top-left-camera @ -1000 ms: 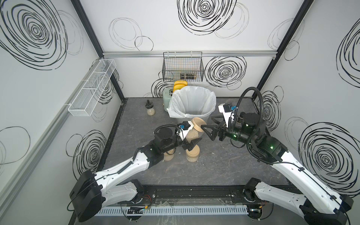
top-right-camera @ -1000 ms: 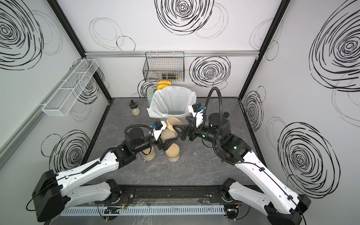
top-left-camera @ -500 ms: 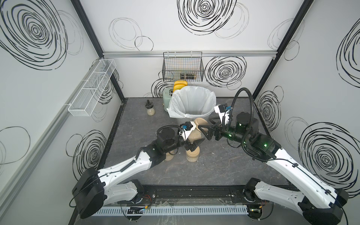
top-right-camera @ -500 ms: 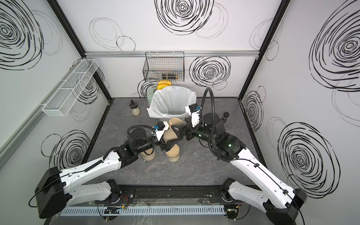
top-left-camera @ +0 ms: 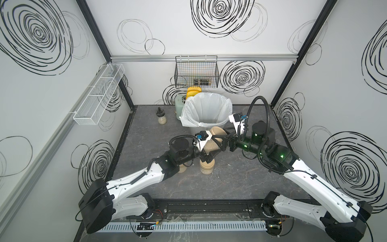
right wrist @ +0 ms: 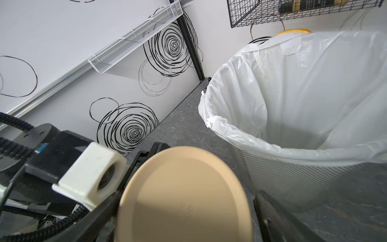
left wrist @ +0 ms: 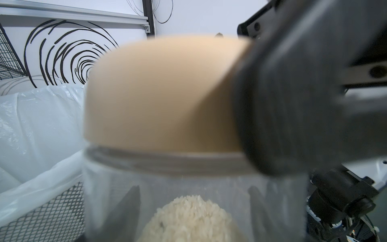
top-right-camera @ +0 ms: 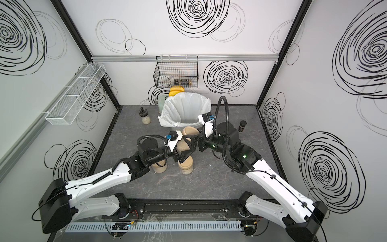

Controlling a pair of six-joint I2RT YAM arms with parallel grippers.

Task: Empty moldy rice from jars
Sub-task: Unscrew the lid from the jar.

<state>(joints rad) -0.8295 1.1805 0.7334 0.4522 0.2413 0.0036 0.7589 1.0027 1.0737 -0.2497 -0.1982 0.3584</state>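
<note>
My left gripper (top-left-camera: 210,151) is shut on a clear jar (top-left-camera: 212,144) held tilted above the table, its tan lid (top-left-camera: 217,132) turned toward the bin. Moldy rice (left wrist: 188,220) is heaped inside it, below the lid (left wrist: 159,94). My right gripper (top-left-camera: 222,140) is open, one finger on either side of that lid (right wrist: 184,199); a finger (right wrist: 274,222) stands just off the rim. Two more jars stand lidded on the table below, one (top-left-camera: 207,167) in plain view and the other (top-left-camera: 181,169) partly hidden under the left arm; both show in both top views.
A mesh bin with a white liner (top-left-camera: 188,104) stands just behind the held jar. A black-stoppered bottle (top-left-camera: 162,117) sits at the back left, and a dark-capped shaker (top-right-camera: 242,125) at the right. A wire basket (top-left-camera: 196,72) and a white mesh shelf (top-left-camera: 98,98) hang on the walls.
My right gripper has moved left, still open, until its fingers straddle the lid. The left arm has brought the held jar slightly toward it.
</note>
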